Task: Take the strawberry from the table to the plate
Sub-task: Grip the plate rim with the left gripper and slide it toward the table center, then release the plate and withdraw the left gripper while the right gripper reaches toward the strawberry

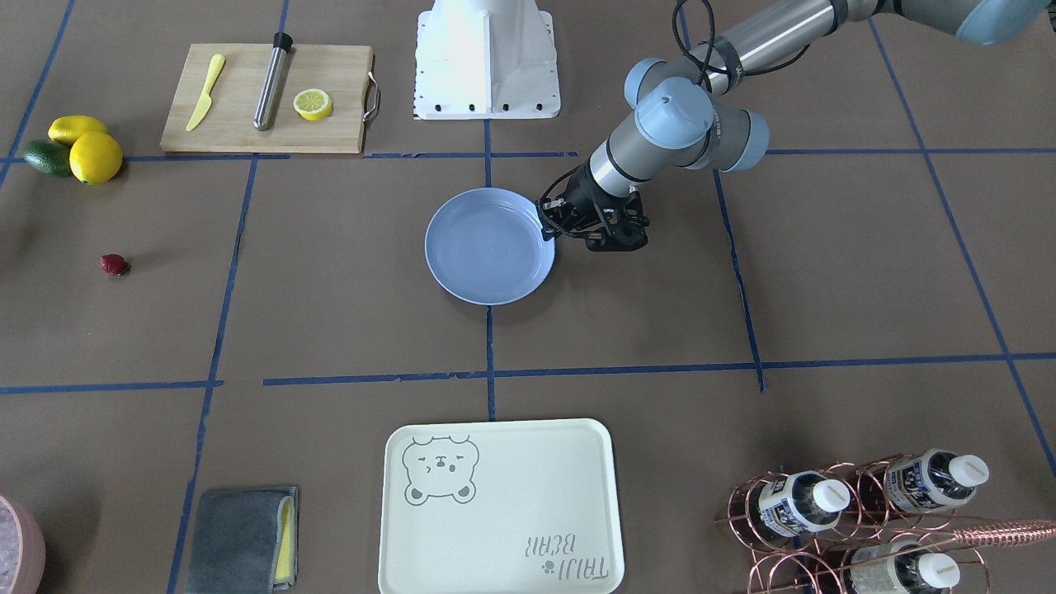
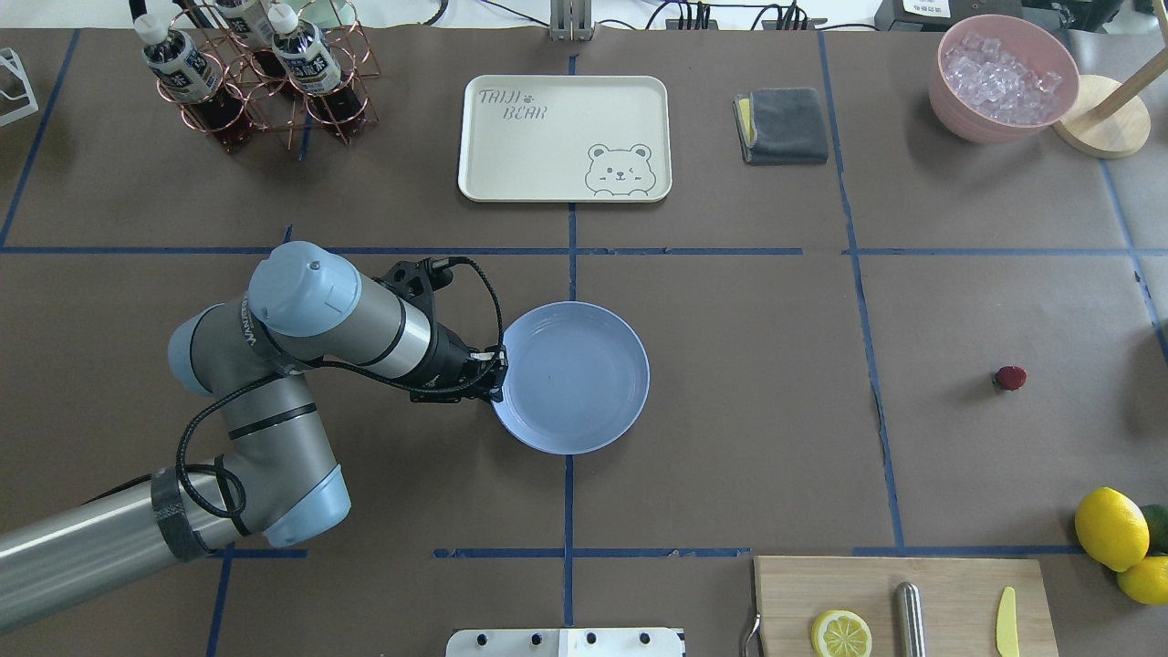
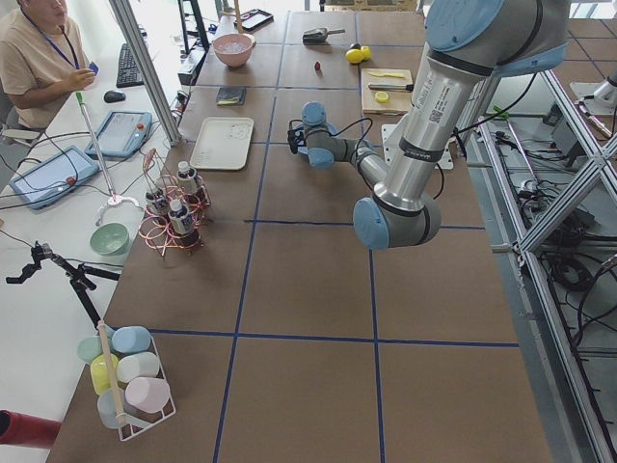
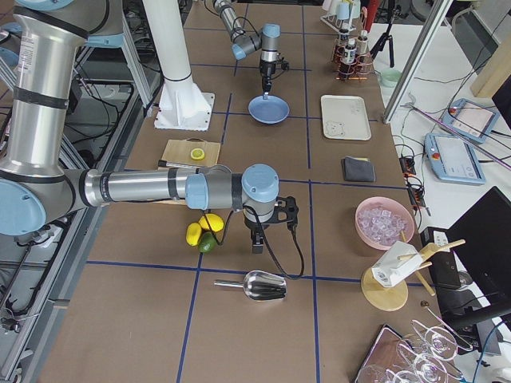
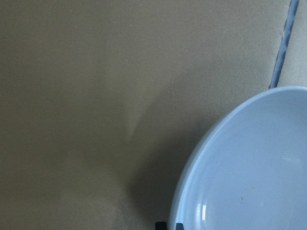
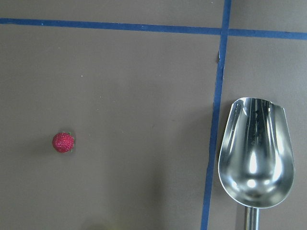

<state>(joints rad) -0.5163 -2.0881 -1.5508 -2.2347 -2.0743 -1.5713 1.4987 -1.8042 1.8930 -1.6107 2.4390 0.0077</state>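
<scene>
The plate is running off the left wrist view's right and bottom edges; the left gripper is showing only its tips there. The scoop is losing its handle below. The right gripper is not appearing in the right wrist view.

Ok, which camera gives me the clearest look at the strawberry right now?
The right wrist-mounted view: the strawberry is close, sharp and unobstructed. Front-facing and overhead show a small red dot, exterior left a speck. Exterior right and left wrist don't show it.
</scene>
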